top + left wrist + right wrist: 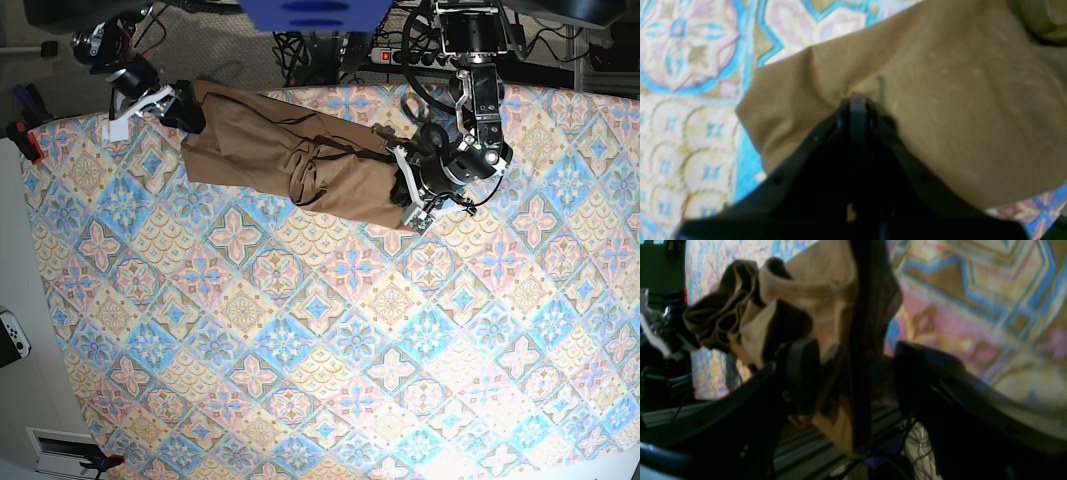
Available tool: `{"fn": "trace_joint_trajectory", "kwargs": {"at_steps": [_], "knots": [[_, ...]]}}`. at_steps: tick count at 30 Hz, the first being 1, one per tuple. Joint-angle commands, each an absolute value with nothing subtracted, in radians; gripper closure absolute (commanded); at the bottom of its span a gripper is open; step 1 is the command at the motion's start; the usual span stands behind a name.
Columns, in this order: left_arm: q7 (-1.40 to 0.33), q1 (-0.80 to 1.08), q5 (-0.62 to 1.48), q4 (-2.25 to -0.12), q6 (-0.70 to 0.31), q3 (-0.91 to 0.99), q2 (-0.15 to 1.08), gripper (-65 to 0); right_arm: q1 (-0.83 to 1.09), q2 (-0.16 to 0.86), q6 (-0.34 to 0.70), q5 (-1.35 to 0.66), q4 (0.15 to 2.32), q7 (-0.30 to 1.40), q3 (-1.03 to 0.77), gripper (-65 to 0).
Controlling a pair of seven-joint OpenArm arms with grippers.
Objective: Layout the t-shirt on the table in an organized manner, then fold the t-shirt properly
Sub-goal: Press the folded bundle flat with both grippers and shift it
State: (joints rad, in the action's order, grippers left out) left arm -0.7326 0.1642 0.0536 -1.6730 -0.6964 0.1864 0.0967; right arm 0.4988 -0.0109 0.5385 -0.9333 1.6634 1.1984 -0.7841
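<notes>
T-shirt: the tan t-shirt point(290, 160) is seen stretched in a rumpled band between the two grippers, along the far part of the table, with loose folds bunched near its middle.

Table: the table point(330, 340) is covered in a cloth of blue, pink and cream diamond tiles; most of it is left bare on the near side of both grippers.

Left gripper: the left gripper point(412, 193) is seen on the right side of the base view. Its black jaws are pressed together and clamped on the t-shirt's cloth.

Left wrist view: the left gripper point(857, 100) is shown with its tips closed on a pinch of the t-shirt point(940, 100); small creases are drawn in toward the tips. Cloth is spread ahead of the tips and to both sides of them. The patterned table point(690, 100) is seen beyond the cloth's edge, to the left of the gripper.

Right gripper: the right gripper point(175, 105) is seen at the far left corner of the base view, at the other end of the t-shirt, by the table's edge.

Right wrist view: the right gripper point(857, 373) is shown with its jaws standing apart. A hanging fold of the t-shirt point(813, 300) passes between them and lies against one finger point(803, 373); whether the other finger touches the cloth cannot be told. More cloth is gathered in ruffles ahead of the fingers and to their left. The table point(973, 306) is seen to the right of the fingers.
</notes>
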Motion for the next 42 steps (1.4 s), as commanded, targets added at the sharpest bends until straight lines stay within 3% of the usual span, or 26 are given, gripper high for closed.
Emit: {"fn": "trace_joint_trajectory", "kwargs": {"at_steps": [1, 10, 16, 19, 22, 23, 29, 34, 42], "knots": [[-0.736, 0.157, 0.051, -1.701, -0.698, 0.189, 0.101, 0.0, 0.509, -0.004, 0.538, -0.924, 1.676, 1.21, -0.766, -35.0], [-0.736, 0.157, 0.05, -1.71, -0.698, 0.189, 0.101, 0.0, 0.509, -0.004, 0.538, -0.926, 1.676, 1.218, -0.481, -35.0], [-0.736, 0.163, 0.053, -1.71, -0.698, 0.234, 0.099, 0.0, 0.452, -0.004, 0.536, -0.924, 1.676, 1.219, -0.435, -34.5], [-0.736, 0.163, 0.053, -1.71, -0.698, 0.246, 0.099, 0.0, 0.384, -0.002, 0.536, -0.924, 1.678, 1.222, -0.435, -24.6], [-0.736, 0.163, 0.051, -1.71, -0.698, 0.246, 0.101, 0.0, 0.36, 0.002, 0.533, -0.921, 1.678, 1.222, -0.437, -3.8], [-0.736, 0.163, 0.051, -1.71, -0.698, 0.246, 0.101, 0.0, 0.36, 0.002, 0.533, -0.921, 1.678, 1.222, -0.438, 0.0], [-0.736, 0.163, 0.054, -1.71, -0.698, 0.248, 0.099, 0.0, 0.268, 0.002, 0.417, -0.92, 1.678, 1.291, -0.519, 0.0], [-0.736, 0.156, 0.047, -1.712, -0.698, 0.245, 0.056, 0.0, 0.142, 0.025, 0.404, -0.877, 1.672, 1.396, -0.567, 0.0], [-0.736, 0.148, 0.045, -1.781, -0.698, 0.242, -0.022, 0.0, -0.047, 0.038, 0.404, -0.562, 1.664, 1.396, -0.582, 0.0]]}}
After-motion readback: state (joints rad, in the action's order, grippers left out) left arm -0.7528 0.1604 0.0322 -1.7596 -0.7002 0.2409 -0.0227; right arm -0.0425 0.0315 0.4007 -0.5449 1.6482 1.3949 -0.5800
